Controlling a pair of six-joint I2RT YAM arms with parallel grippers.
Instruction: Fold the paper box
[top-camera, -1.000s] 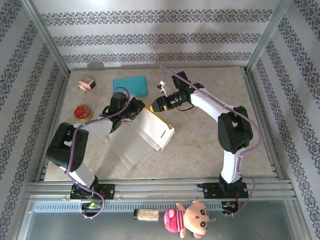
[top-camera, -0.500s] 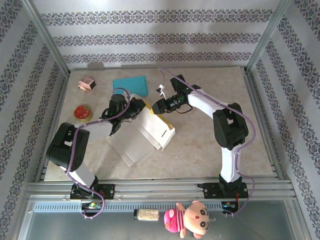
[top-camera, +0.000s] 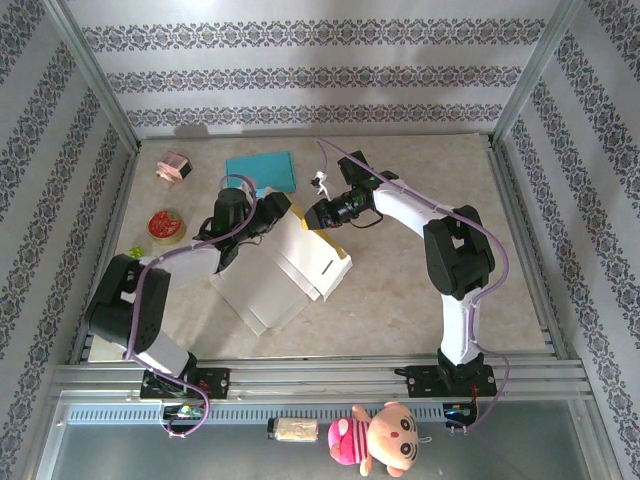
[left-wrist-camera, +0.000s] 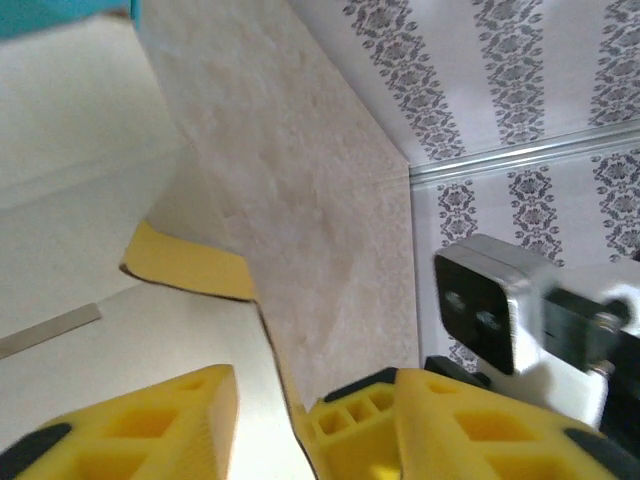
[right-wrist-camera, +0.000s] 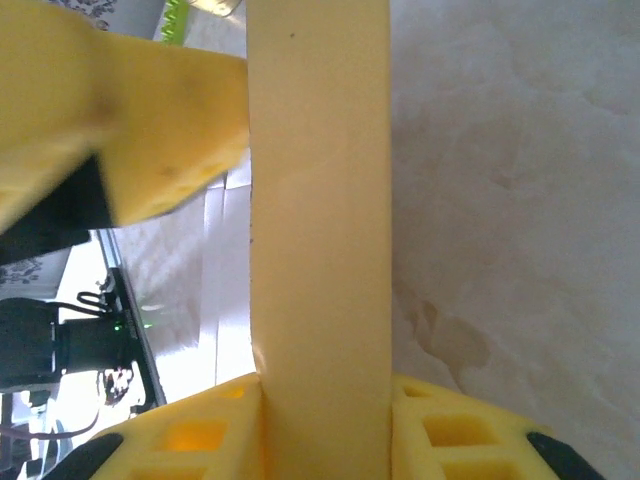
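At the table's (top-camera: 420, 290) far left lie a pink block (top-camera: 173, 166), a red disc (top-camera: 165, 224) and a flat teal sheet (top-camera: 262, 170). The white card paper box (top-camera: 285, 272) sits mid-table. The left gripper (left-wrist-camera: 268, 405) stands parted over its smooth panel, close beside the right gripper (right-wrist-camera: 325, 395) — clenched on the box's stiff yellow flap (right-wrist-camera: 318, 200) — with bare mottled surface to the right.

Black-and-white arms (top-camera: 410, 205), purple cables (top-camera: 333, 146), yellow claw fingers (left-wrist-camera: 130, 420), seemingly square-pocketed
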